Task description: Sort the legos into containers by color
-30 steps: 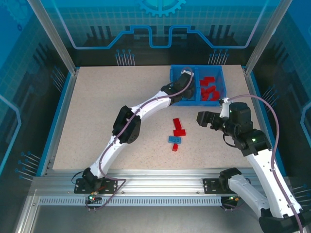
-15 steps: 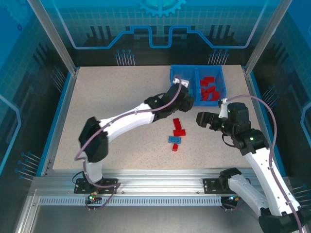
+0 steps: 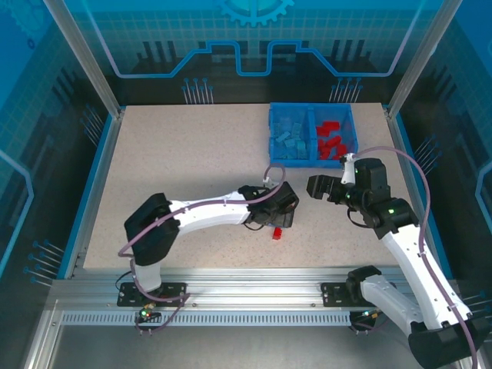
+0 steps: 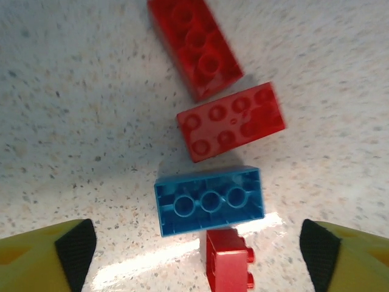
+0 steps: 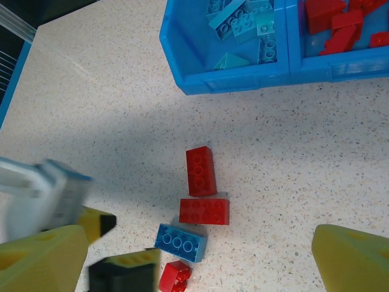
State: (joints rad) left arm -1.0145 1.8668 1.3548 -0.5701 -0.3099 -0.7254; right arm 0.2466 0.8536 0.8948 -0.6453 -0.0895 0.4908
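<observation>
Several loose legos lie mid-table: two long red bricks (image 4: 196, 42) (image 4: 231, 121), an upside-down blue brick (image 4: 209, 201) and a small red brick (image 4: 228, 267). My left gripper (image 4: 197, 255) hovers straight over them, open, with its pads either side of the blue and small red bricks and touching neither. In the top view it (image 3: 281, 214) covers most of them, and the small red brick (image 3: 277, 232) peeks out. My right gripper (image 3: 318, 187) hangs open just to their right, holding nothing. The blue bin (image 3: 270, 134) has blue bricks (image 5: 243, 24) on the left and red bricks (image 5: 340, 24) on the right.
The bin's front wall (image 5: 231, 79) stands a short way beyond the loose bricks. My left gripper (image 5: 121, 267) shows blurred at the lower left of the right wrist view, close to the blue brick (image 5: 180, 243). Bare tabletop stretches away to the left.
My left arm has pulled back from the bin's left compartment and come down over the loose bricks, and its jaws have opened wider. The right arm has edged slightly left.
</observation>
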